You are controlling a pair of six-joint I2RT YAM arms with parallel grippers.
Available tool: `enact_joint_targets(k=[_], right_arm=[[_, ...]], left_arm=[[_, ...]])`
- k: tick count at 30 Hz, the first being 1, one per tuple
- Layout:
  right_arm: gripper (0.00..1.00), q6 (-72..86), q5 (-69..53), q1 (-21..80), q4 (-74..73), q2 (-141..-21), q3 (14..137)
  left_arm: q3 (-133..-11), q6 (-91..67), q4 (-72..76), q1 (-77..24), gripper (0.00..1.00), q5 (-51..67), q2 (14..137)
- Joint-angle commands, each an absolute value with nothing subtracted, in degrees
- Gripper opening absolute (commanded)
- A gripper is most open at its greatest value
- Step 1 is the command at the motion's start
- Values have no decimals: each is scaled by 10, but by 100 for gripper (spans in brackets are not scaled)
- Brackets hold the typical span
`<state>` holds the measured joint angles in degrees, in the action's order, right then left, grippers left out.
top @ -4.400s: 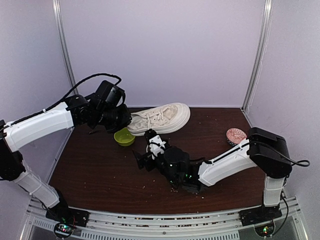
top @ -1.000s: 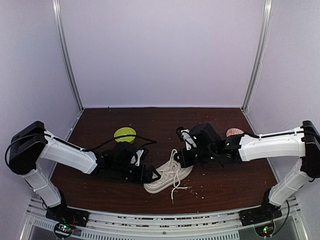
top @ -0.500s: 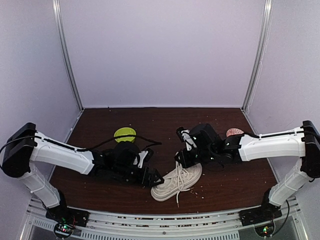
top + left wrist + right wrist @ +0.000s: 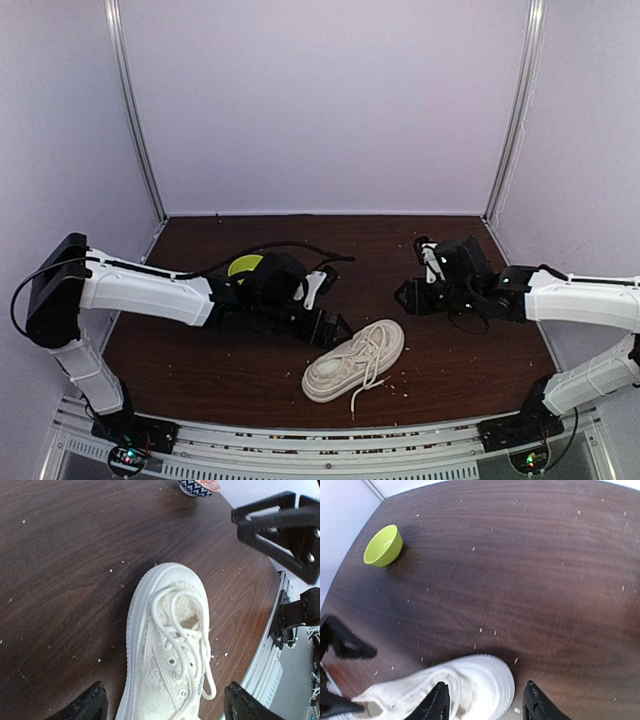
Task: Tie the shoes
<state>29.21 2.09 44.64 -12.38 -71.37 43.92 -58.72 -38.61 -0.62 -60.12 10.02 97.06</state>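
Right fingers (image 4: 436, 704) let go, backing to 3 o'clock, left fingers (image 4: 241, 706) open too, so the off-white canvas shoe (image 4: 355, 362) stays untied.

The left arm (image 4: 150, 292) lay stretched low toward the right, and the left pincer (image 4: 335, 328) stood wide open, holding nothing. Across from it the right arm (image 4: 580, 298) reached leftward; the right pincer (image 4: 405, 297) was parted and empty, well apart from the left one.

Sneaker (image 4: 170, 645): off-white patterned cloth upper, matt; smooth white rubbery sole (image 4: 132, 630); woven cord laces (image 4: 172, 615). Table (image 4: 530, 570) beneath sneaker: dark wood grain, low sheen, crumb-flecked. Green bowl (image 4: 383, 545) beyond sneaker: smooth, glossy, plastic-looking.
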Motion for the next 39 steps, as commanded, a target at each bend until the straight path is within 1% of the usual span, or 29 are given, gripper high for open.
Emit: enact_joint_targets(k=[1, 4, 7, 11, 15, 17, 22, 26, 28, 30, 34, 36, 39], right_arm=[[53, 348, -35, 466, -130, -654, 366], [60, 395, -44, 514, -98, -629, 315], [63, 427, -34, 573, -42, -633, 282], [65, 424, 14, 640, -35, -681, 306], [69, 412, 48, 698, -44, -743, 344], [71, 416, 55, 710, -44, -767, 354], [70, 429, 71, 714, -60, -819, 378], [67, 430, 75, 715, -53, -843, 384], [62, 433, 82, 714, -51, -852, 384], [54, 433, 90, 714, -49, -855, 385], [30, 430, 110, 710, -54, -840, 380], [15, 430, 116, 703, -57, -826, 372], [0, 421, 117, 686, -75, -798, 366]], left_arm=[[-646, -343, -49, -593, 82, 114, 1016], [-620, -358, -34, -583, 85, 130, 1008], [-568, -385, 12, -573, 87, 162, 986], [-509, -405, 34, -573, 89, 175, 960], [-438, -439, 96, -573, 90, 197, 932], [-418, -451, 113, -573, 90, 201, 923], [-386, -479, 172, -574, 90, 228, 921], [-378, -489, 200, -579, 91, 252, 928], [-382, -491, 208, -588, 91, 264, 936], [-385, -501, 227, -598, 91, 277, 946], [-384, -538, 283, -615, 90, 298, 969], [-385, -547, 302, -618, 90, 305, 971], [-395, -524, 250, -619, 91, 275, 940]])
